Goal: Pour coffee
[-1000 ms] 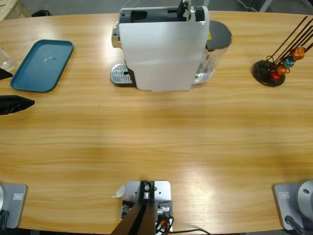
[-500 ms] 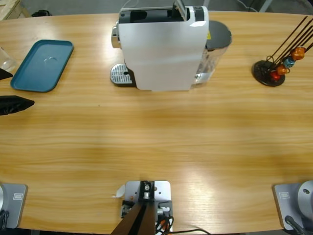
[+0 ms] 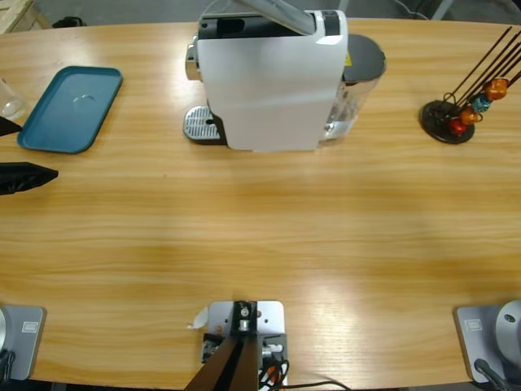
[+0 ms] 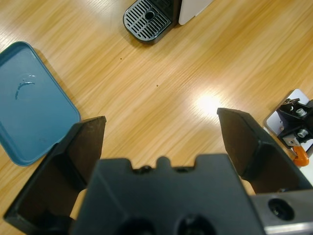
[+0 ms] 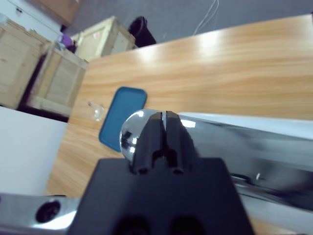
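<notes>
Table (image 3: 260,236) carried a white coffee machine (image 3: 269,81), a blue tray (image 3: 69,110) and a capsule rack (image 3: 456,114). Only the right wrist view showed the right gripper (image 5: 164,129) pinched shut on the machine's chrome lever (image 5: 234,142). The left gripper (image 4: 159,132) gaped wide over bare wood. A tumbler (image 3: 10,98) sat at the left edge; coffee inside couldn't be made out.
</notes>
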